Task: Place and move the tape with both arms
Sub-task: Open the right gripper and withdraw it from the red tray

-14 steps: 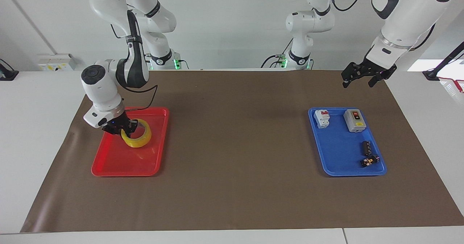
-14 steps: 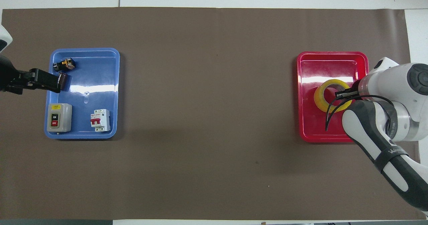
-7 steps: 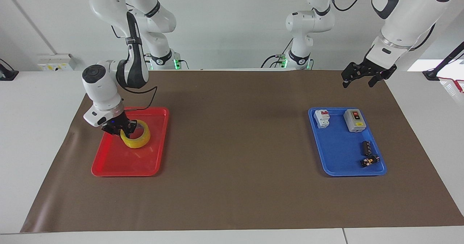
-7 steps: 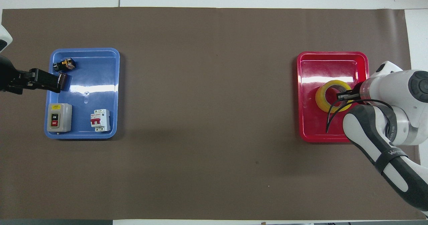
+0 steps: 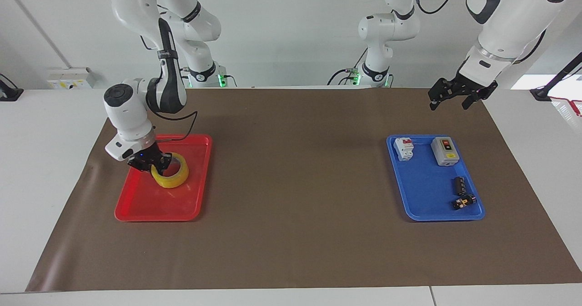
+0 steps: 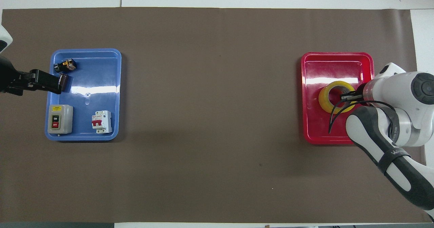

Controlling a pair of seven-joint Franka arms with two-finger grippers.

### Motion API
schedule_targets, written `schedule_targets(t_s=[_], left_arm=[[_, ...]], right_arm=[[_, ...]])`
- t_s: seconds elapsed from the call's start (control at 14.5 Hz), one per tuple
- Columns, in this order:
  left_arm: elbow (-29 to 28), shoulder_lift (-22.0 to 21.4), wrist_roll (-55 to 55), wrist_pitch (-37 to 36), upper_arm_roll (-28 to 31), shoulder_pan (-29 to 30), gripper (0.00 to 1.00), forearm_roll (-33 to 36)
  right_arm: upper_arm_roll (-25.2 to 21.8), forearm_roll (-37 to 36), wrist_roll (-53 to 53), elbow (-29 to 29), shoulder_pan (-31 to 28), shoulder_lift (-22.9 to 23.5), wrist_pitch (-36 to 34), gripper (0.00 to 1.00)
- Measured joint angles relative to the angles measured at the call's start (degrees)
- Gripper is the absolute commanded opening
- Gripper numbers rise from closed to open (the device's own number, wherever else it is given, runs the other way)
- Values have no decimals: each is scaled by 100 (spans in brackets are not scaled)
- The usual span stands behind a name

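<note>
A brown paper sheet covers the white bench. A glossy red plastic tray lies toward the right arm's end, a blue plastic tray toward the left arm's end. In the blue tray sit a grey switch box beside a white circuit breaker with a red lever, and 2 small black parts, farther from the robots.

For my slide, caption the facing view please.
Right gripper shut on tape in the red tray; left gripper waits open.
</note>
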Motion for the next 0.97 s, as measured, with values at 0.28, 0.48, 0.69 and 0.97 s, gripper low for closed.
schedule_targets(t_s=[0.28,0.48,0.69,0.97], left_arm=[[0,0,0,0,0,0,100,0],[0,0,0,0,0,0,100,0],[0,0,0,0,0,0,100,0],[0,0,0,0,0,0,100,0]], right_arm=[[0,13,78,13,-1,-1,4,100],[54,15,483,316,19,-91,-342,100],[129,15,871,1326,174,-297,-1775,100],[149,14,1468,2872,556,-586,-3778,100]])
